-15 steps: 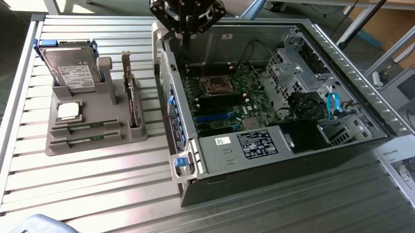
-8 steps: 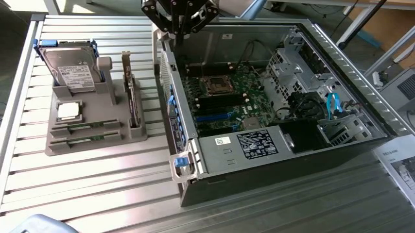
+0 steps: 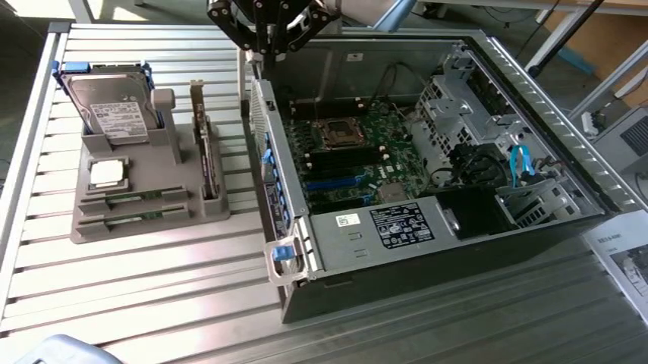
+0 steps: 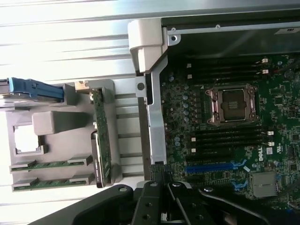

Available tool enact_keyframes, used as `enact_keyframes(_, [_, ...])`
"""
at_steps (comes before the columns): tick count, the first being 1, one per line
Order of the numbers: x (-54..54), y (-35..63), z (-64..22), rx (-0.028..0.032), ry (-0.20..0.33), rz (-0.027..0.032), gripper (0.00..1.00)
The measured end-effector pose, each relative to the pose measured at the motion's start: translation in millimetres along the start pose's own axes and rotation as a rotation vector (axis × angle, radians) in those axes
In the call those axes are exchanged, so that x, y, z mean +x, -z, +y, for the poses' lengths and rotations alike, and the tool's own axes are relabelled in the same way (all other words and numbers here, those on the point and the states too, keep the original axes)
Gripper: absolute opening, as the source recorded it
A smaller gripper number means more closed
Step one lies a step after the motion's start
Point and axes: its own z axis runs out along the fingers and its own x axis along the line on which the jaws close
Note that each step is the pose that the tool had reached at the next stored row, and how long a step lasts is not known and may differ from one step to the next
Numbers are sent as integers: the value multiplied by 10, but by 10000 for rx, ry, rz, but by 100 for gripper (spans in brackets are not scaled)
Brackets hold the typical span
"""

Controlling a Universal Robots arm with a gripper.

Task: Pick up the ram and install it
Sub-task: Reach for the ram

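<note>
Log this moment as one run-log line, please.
claw: shut, empty, above open black computer case | thin green ram sticks: in grey plastic holder, untouched | pick: not begun

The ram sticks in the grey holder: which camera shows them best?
The wrist view: both ram sticks lie as clear green strips in the grey holder. In the exterior view they are thin, dark slivers in their slots.

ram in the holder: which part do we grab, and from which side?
Grab the ram mid-length, pinching its two flat faces just below the exposed long edge, and come straight down from above. It appears to stand on edge in a slot of the gray holder, with both ends tucked into end blocks, so the middle of the upper edge looks like the only free part.
</note>
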Motion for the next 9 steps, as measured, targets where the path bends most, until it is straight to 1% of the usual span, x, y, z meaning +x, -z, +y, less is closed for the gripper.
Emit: enact_keyframes(9, [155, 5, -12, 1, -1, 1, 10])
